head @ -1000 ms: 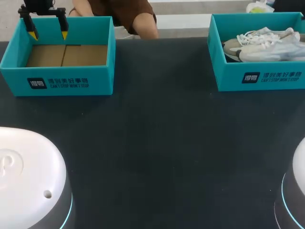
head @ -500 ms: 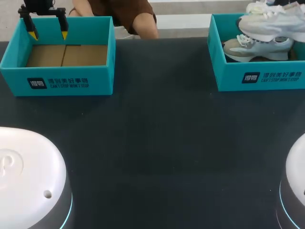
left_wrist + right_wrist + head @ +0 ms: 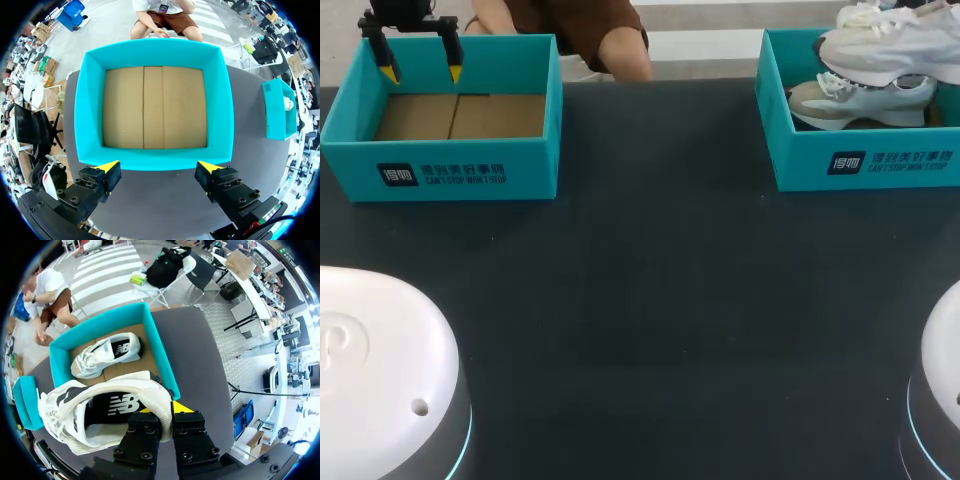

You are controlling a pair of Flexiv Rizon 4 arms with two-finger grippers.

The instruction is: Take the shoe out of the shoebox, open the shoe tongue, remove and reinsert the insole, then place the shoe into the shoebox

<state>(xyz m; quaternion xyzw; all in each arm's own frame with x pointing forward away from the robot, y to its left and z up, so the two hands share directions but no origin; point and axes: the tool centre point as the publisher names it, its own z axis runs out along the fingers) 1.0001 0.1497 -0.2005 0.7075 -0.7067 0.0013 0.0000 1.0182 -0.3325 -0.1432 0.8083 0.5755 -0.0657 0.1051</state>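
Well apart from the shoebox [image 3: 860,165], on its left, the left gripper [image 3: 420,68] is hanging with its fingers spread wide and nothing between them. It is sitting over an empty box [image 3: 440,170], parked, I'd guess, so as to be waiting clear of the work on the other side. The dark table [image 3: 650,300] is stretching bare between that box and the shoebox.

Just above the shoebox, a white shoe [image 3: 890,45] is being held clear of the rim, while a second shoe [image 3: 865,100] is lying inside on the floor. The right gripper [image 3: 162,412] is clenching the raised shoe by its collar edge, one finger inside the opening and one outside. That grip probably suits lifting it straight out. The shoe's long axis is running along the shoebox's front wall, its toe pointing towards the empty box.
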